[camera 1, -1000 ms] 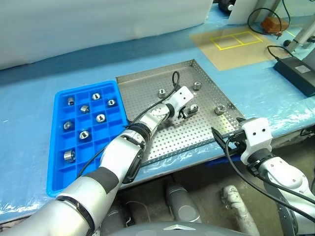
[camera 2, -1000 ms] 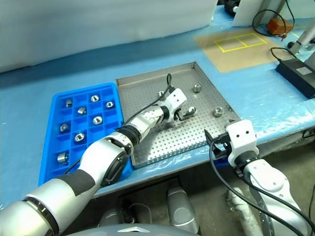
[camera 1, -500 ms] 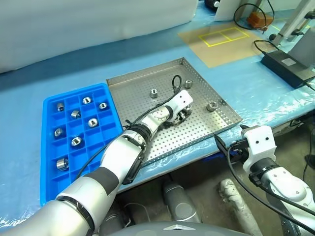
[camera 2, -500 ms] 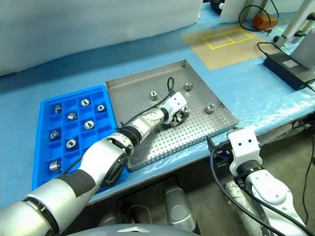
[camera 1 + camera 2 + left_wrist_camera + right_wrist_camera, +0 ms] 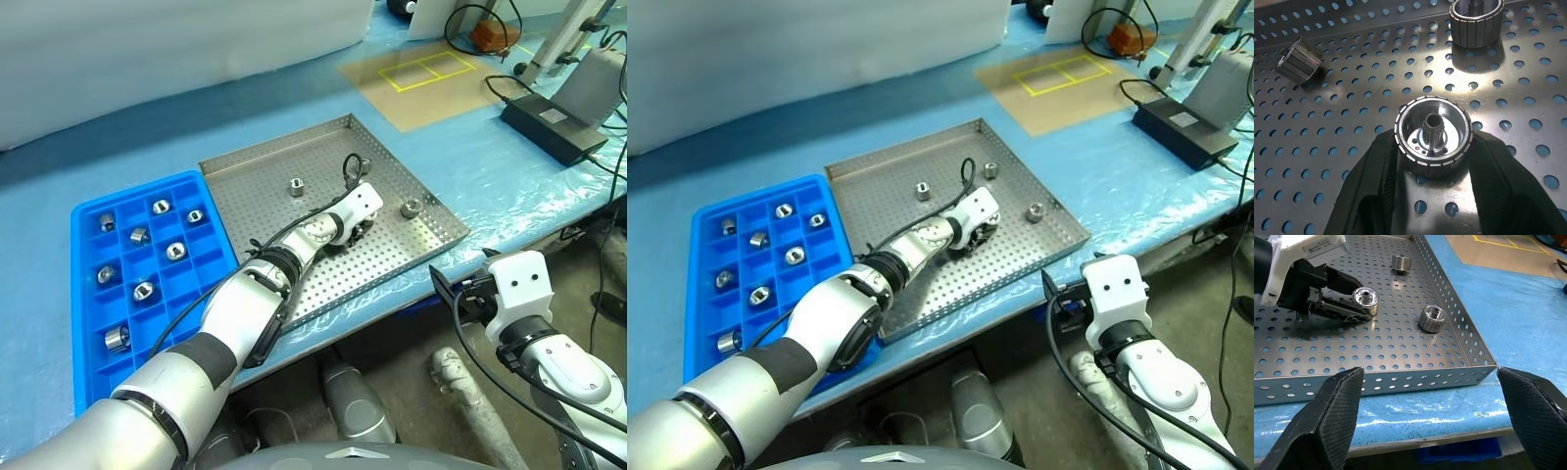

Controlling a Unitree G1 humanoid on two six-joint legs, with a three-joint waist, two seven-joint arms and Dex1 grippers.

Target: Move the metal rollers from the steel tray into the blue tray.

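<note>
The steel tray [image 5: 387, 259] lies in the middle of the blue table, with the blue tray [image 5: 74, 294] to its left. My left gripper [image 5: 1433, 161] is closing on one of the metal rollers [image 5: 1433, 134], a finger on each side while it sits on the perforated floor. Three more rollers [image 5: 921, 191] [image 5: 990, 168] [image 5: 1034, 211] lie loose in the steel tray. Several rollers [image 5: 175, 251] rest in the blue tray's compartments. My right gripper [image 5: 1430, 374] hangs open and empty off the table's front edge, beside the steel tray's near right corner.
A black box [image 5: 549, 127] with cables sits at the far right of the table. A tan sheet with yellow tape squares [image 5: 421, 73] lies behind the steel tray. A white wall [image 5: 176, 49] runs along the back.
My left gripper's fingers are closing on the roller they stood around. The whole picture has shifted left as the camera turned; the right arm has moved a little sideways.
</note>
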